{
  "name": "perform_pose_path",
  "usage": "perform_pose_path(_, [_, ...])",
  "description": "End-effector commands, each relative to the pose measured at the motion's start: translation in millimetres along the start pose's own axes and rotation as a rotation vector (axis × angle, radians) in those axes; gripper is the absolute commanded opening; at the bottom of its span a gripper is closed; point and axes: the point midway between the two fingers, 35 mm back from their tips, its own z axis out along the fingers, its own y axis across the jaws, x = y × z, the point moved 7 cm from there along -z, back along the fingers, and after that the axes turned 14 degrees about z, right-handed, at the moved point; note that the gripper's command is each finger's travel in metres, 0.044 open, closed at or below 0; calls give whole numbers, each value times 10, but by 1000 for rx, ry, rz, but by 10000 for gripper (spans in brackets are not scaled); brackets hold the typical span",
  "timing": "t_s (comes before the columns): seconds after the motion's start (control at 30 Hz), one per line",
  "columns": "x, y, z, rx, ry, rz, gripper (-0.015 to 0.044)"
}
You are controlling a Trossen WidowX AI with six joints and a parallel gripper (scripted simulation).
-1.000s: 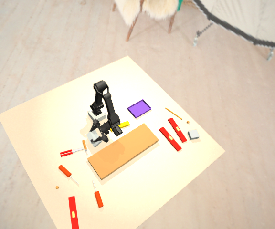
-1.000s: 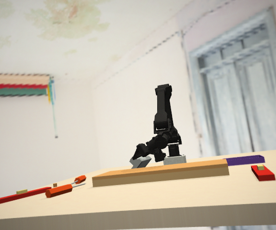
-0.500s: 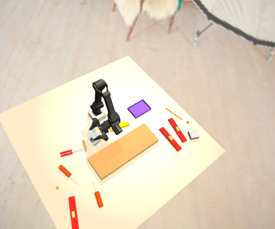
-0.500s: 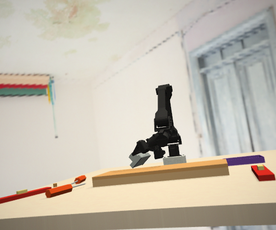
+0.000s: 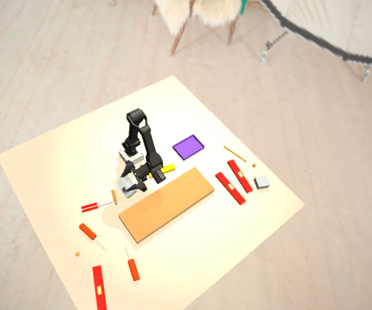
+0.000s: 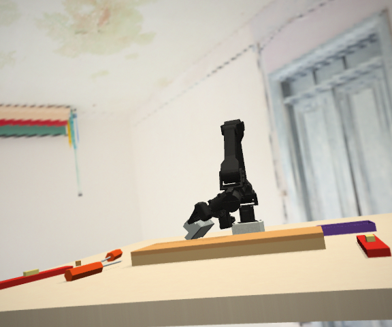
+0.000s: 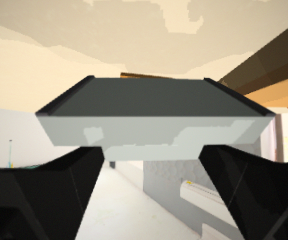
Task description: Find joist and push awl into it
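My gripper (image 5: 130,182) (image 6: 195,223) (image 7: 151,139) is shut on the grey stud finder (image 5: 124,185) (image 6: 201,229) (image 7: 154,131), which is tilted and held above the table beside the panel's left back end. Its dark face shows in the wrist view. The orange floor panel (image 5: 176,201) (image 6: 231,244) (image 7: 285,93) lies flat, with no hole visible. The awl (image 5: 113,196), with an orange handle and a thin spike, lies just left of the panel, near the stud finder. The purple tray (image 5: 188,147) (image 6: 347,227) lies empty behind the panel. The joist is hidden.
A yellow bar (image 5: 168,168) lies under the arm behind the panel. Red-handled pliers (image 5: 90,206) and two screwdrivers (image 5: 88,231) (image 5: 133,269) lie left and front. Red levels (image 5: 230,192) (image 5: 241,180) (image 5: 96,276), a pencil (image 5: 234,154) and a grey block (image 5: 261,182) lie farther out.
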Motion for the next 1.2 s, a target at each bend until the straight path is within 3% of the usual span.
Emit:
perform_pose_path(0.0, [-46,7,20,3,3,4,0])
perform_pose_path(1.17, [-120,358,82,-2,-1,-3,0])
